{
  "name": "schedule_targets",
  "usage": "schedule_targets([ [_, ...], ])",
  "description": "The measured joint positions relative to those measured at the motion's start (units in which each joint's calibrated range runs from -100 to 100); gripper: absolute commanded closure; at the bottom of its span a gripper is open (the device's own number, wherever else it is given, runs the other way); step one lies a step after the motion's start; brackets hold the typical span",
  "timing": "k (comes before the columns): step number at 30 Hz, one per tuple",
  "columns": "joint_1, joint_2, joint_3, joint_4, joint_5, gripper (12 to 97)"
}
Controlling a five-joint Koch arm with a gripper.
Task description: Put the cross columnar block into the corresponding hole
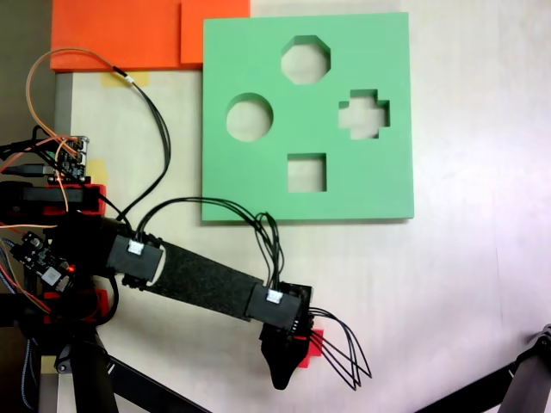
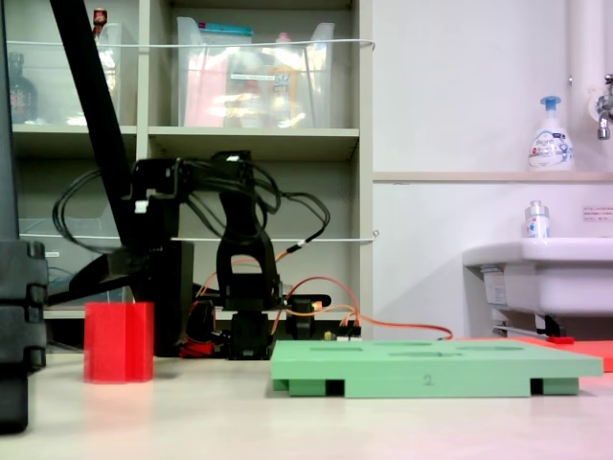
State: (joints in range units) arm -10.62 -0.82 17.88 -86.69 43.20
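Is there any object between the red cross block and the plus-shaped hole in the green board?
Nothing visible does. The red cross block stands on the table under the tool. Between it and the plus-shaped hole the overhead fixed view shows bare table and the green board, whose square hole lies nearer.

An orange foam sheet is laid at the table's far edge; a soap bottle is stood above a sink.

Bright red cross columnar block, plain green foam board, black arm.
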Motion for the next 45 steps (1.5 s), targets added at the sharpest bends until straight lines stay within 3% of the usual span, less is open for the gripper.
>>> schedule_targets([
  [14, -0.05, 6.98, 1.37, 0.20, -2.05, 14.6],
  [16, -0.05, 7.11, 1.37, 0.20, -2.30, 22.4],
  [18, -0.10, 7.11, 1.47, 0.20, -2.49, 41.1],
  [19, -0.29, 6.98, 2.06, 0.20, -2.54, 45.7],
  [22, -0.44, 7.11, 4.70, 0.39, -2.64, 50.9],
  [25, -0.34, 7.25, 5.10, -0.20, -2.69, 62.4],
  [31, -0.59, 7.93, 5.19, -2.94, -2.74, 70.6],
  [45, -0.78, 6.43, 8.92, -7.44, -1.61, 73.0],
])
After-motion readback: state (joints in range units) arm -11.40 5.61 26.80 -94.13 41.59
